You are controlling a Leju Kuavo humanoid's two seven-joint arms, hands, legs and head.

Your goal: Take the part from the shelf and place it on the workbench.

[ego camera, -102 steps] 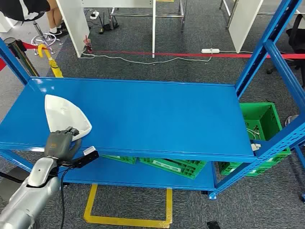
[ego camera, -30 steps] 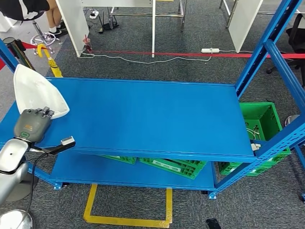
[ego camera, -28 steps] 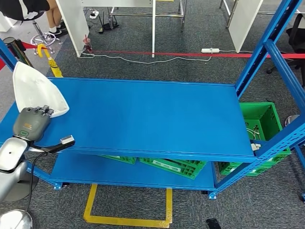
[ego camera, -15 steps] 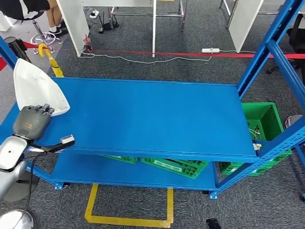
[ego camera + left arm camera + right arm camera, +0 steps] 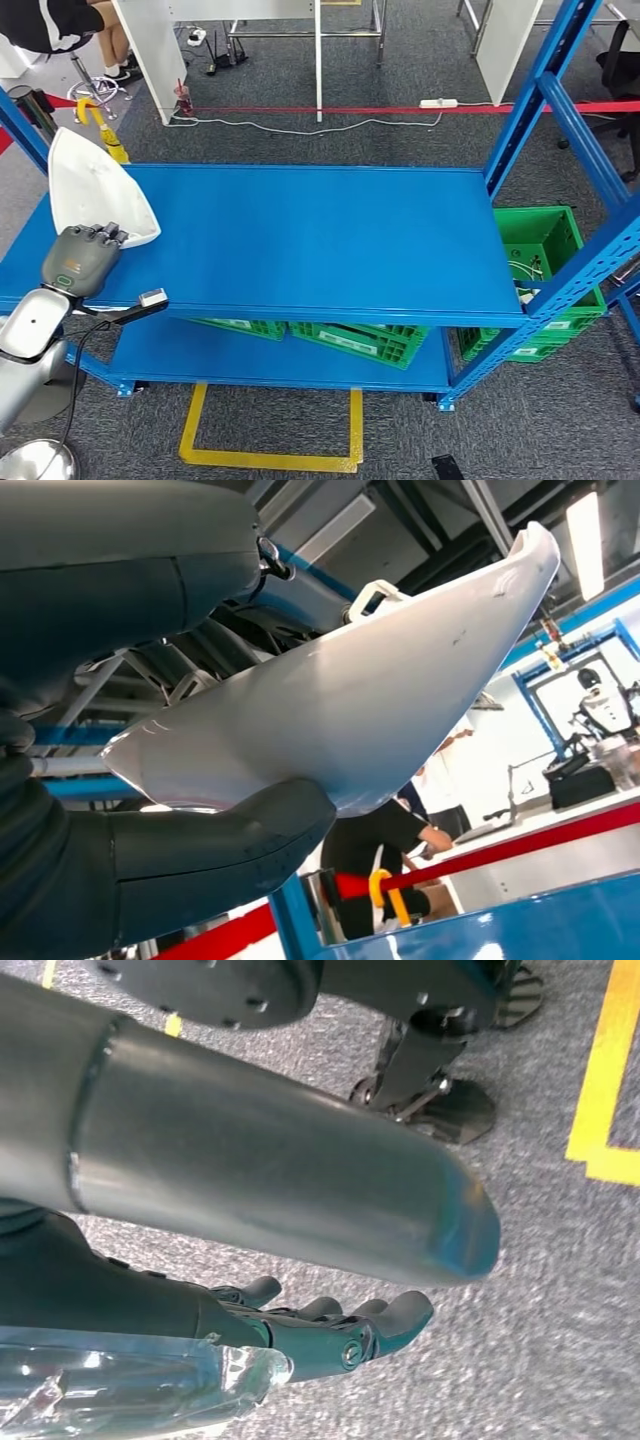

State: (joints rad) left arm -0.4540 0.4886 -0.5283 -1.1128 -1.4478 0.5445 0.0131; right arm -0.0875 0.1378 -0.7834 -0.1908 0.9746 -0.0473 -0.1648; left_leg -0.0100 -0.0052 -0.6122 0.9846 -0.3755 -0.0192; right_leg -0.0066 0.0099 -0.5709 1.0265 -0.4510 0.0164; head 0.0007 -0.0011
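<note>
Setting: grey carpet floor (image 5: 392,440) lying under a blue shelf (image 5: 317,240), with red tape and a white cable running behind it.
Part: white curved part (image 5: 94,195) sitting tilted at the shelf's left end, raised off the blue top.
Left hand: left hand (image 5: 81,260) gripping the part's near edge, thumb under and fingers over in the left wrist view.
Right hand: right hand (image 5: 317,1335) hanging over the floor, fingers loosely apart, holding nothing.
Below: green crates (image 5: 355,340) resting on the lower level.
</note>
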